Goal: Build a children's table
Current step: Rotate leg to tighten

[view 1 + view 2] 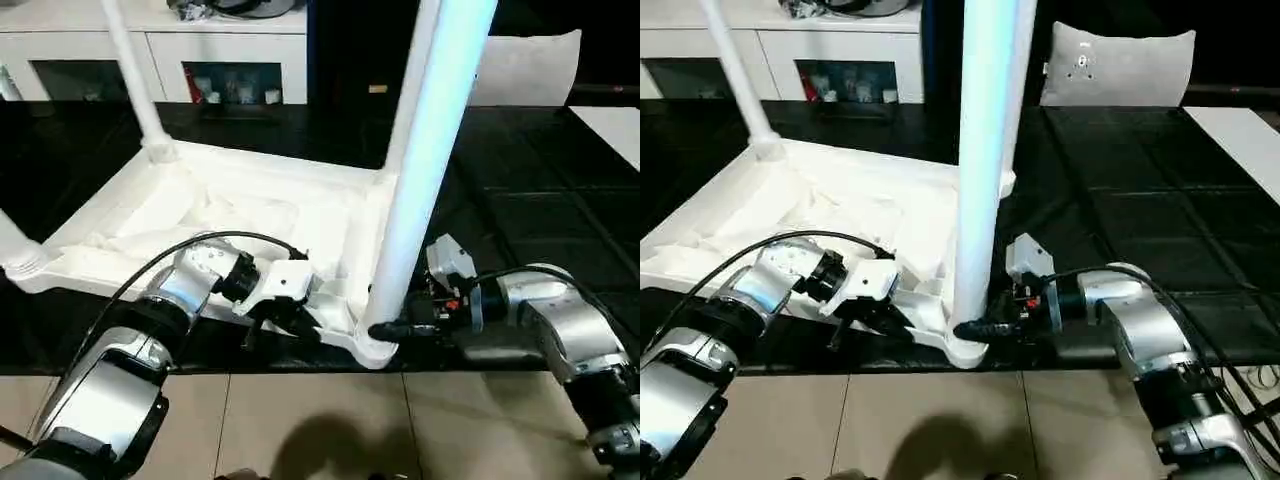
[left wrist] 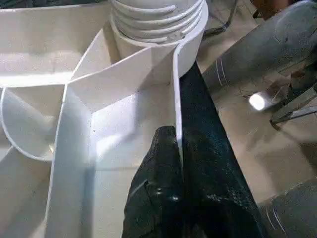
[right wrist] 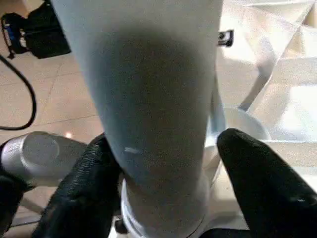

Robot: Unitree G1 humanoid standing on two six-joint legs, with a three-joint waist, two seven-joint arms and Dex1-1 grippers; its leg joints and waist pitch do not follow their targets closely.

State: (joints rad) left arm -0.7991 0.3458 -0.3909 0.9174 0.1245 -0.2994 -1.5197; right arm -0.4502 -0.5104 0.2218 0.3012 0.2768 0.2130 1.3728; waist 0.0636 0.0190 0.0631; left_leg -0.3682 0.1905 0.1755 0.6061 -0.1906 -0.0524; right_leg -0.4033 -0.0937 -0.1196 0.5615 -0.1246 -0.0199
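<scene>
Upturned white plastic table top (image 1: pixel 250 215), light and stiff, its thin rim pinched by the left gripper (image 1: pixel 285 318) (closed tight); the right gripper (image 3: pixel 168 188) straddles the smooth, slippery near leg (image 1: pixel 420 170) low down, one finger apart from it.

At eleven o'clock we see a white cabinet (image 1: pixel 150 60) with glass doors. At one o'clock a grey-white pillow (image 1: pixel 1118 66) leans upright. Black mat (image 1: pixel 1120 150) covers the work table ahead; beige tiles (image 1: pixel 940 420) lie at six o'clock.

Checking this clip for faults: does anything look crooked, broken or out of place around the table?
Nothing stands out. The table top lies upside down with its legs upright in the corner sockets; the nearest leg looks straight, and no cracks show.
</scene>
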